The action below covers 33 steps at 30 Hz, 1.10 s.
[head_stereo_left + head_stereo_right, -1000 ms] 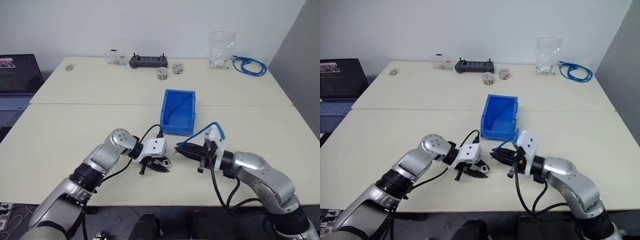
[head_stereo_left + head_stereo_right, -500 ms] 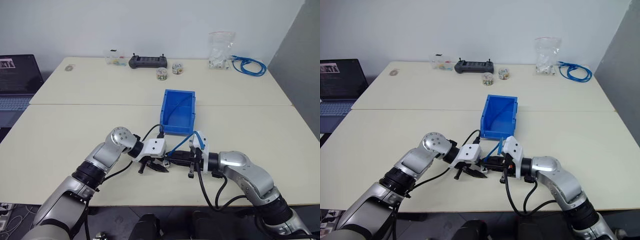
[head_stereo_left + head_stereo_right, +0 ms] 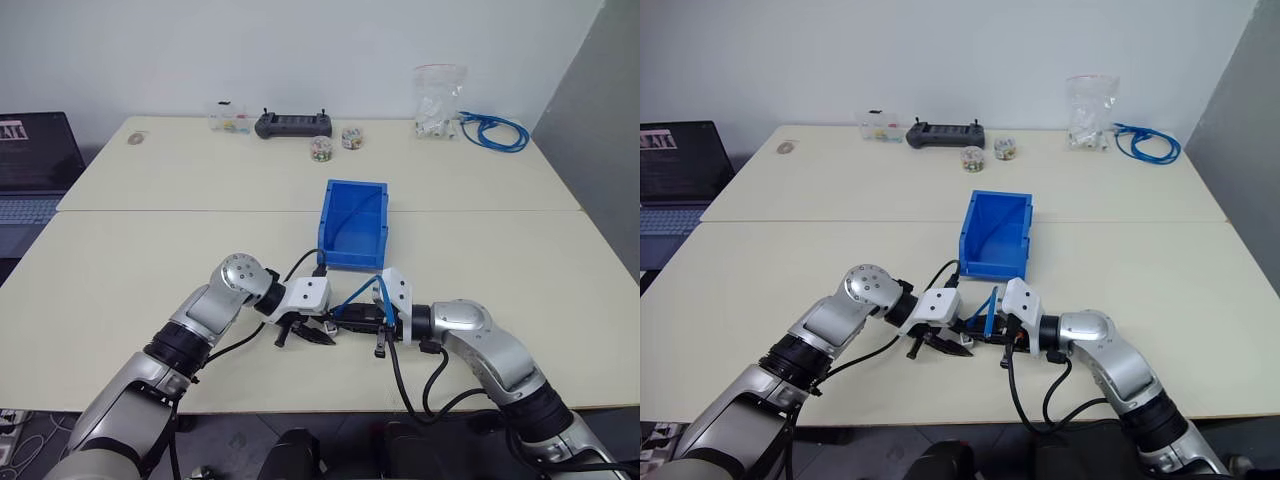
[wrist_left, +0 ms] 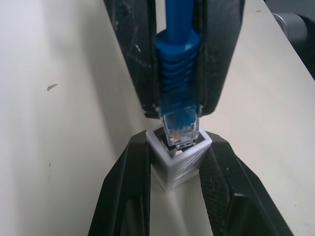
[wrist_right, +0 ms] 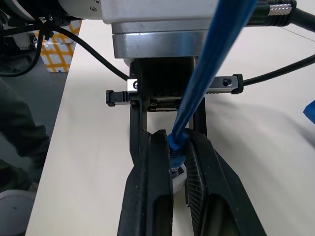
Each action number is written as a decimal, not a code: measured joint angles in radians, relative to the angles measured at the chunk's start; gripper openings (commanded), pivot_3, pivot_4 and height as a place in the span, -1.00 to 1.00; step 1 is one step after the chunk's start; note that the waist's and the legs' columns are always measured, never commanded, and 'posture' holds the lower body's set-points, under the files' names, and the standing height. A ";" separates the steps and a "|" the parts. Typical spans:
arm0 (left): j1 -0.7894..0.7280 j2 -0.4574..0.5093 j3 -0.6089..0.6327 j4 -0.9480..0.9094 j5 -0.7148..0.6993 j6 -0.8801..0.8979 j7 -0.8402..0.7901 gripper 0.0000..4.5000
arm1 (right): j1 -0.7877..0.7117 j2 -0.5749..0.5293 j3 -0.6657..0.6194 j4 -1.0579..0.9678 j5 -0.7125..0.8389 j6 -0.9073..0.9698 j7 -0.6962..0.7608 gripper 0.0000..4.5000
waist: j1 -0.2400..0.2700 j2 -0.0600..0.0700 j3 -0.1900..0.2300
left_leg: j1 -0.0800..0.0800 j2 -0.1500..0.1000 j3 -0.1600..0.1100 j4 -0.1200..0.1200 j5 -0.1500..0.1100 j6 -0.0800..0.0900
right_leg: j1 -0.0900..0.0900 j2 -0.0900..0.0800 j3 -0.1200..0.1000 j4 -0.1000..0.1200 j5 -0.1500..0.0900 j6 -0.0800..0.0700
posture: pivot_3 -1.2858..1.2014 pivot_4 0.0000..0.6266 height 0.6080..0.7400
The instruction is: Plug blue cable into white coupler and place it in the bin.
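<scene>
Blue cable (image 4: 177, 73) now has its clear plug seated in the mouth of the white coupler (image 4: 177, 164); a second ago the two grippers were well apart, the right one raised off the table (image 3: 150, 260) with the cable arching above it. Since then the right gripper (image 3: 343, 318) has come down and across toward the left gripper (image 3: 308, 333), and the two now meet tip to tip in front of the bin (image 3: 372, 255).

Left arm reaches forward with its elbow out, its gripper angled down at the tabletop and turned toward the right one; its black fingers (image 4: 125, 196) are clamped on either side of the coupler, the socket facing the right gripper. Right forearm lies low and nearly level, pointing across at the left gripper. Its fingers (image 5: 155, 187) are pinched shut on the cable's ribbed blue boot just behind the plug.

From the right gripper the cable loops up and back over the right wrist; the bin stands just beyond both grippers.

No readable writing shows on the coupler, the cable or the bin.
</scene>
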 measured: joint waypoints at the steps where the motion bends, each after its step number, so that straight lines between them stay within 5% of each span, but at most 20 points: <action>1: 0.000 0.000 0.000 0.001 0.000 0.000 -0.001 -0.54 | -0.002 -0.002 0.003 0.008 -0.008 -0.019 0.009 -0.95 | -0.001 0.000 0.000 | 0.000 0.000 0.000 0.000 0.000 0.000 | 0.000 0.000 0.000 0.000 0.000 0.000 | 0.03 -0.52 1.00; 15: 0.002 0.001 0.005 0.017 0.020 -0.010 -0.019 -0.54 | -0.129 0.021 0.050 0.208 -0.055 -0.128 0.176 -0.95 | -0.008 0.002 -0.003 | 0.016 0.001 -0.001 -0.002 -0.001 0.001 | 0.016 0.001 0.000 -0.002 -0.003 0.003 | 0.03 -0.52 1.00; 33: 0.021 0.002 0.022 0.016 0.026 -0.024 -0.021 -0.54 | -0.223 0.054 0.072 0.307 -0.080 -0.104 0.291 -0.95 | -0.011 0.004 -0.006 | 0.017 0.001 -0.001 -0.002 -0.001 0.001 | 0.016 0.001 0.000 -0.001 -0.003 0.003 | 0.03 -0.52 1.00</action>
